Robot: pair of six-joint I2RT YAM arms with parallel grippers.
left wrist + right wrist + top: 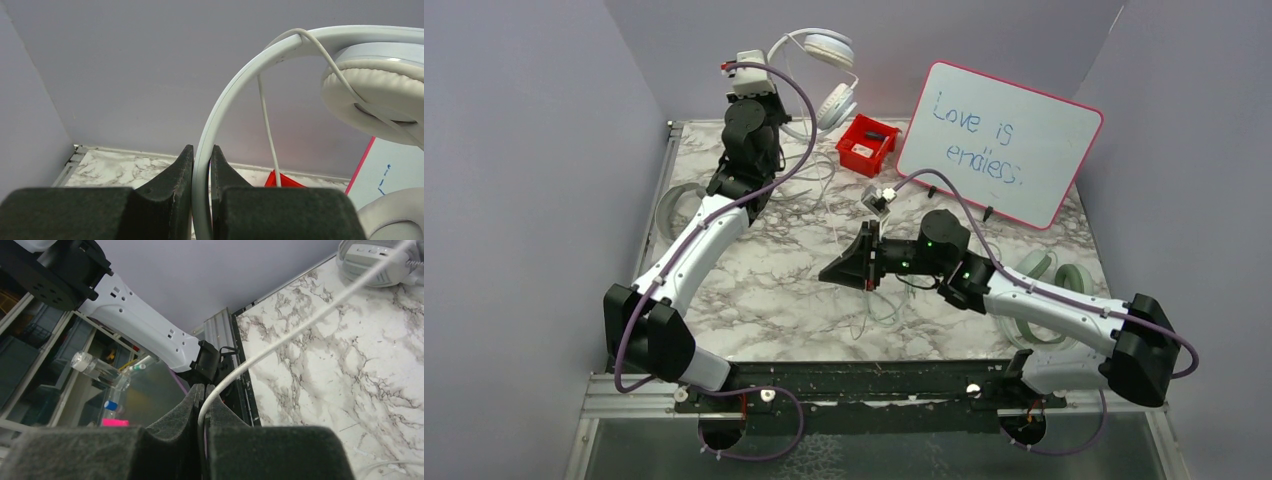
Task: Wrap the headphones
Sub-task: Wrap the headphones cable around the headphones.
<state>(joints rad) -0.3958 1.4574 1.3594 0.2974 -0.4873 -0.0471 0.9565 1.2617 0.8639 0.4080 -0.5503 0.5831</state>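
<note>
Left end effector (202, 152) holds white headphones (370, 92) on their side, one ear cup above the other.

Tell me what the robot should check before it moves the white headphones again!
1. The left gripper clamps the headband of the white headphones: ok.
2. The right gripper pinches the white cable: ok.
3. The cable lies over the headband: ok, it crosses the band and one ear cup.
4. The cable runs free of the pale headphones that it passes: cannot tell.
5. The red bin is out of the way of the wrapping swing: cannot tell.
</note>
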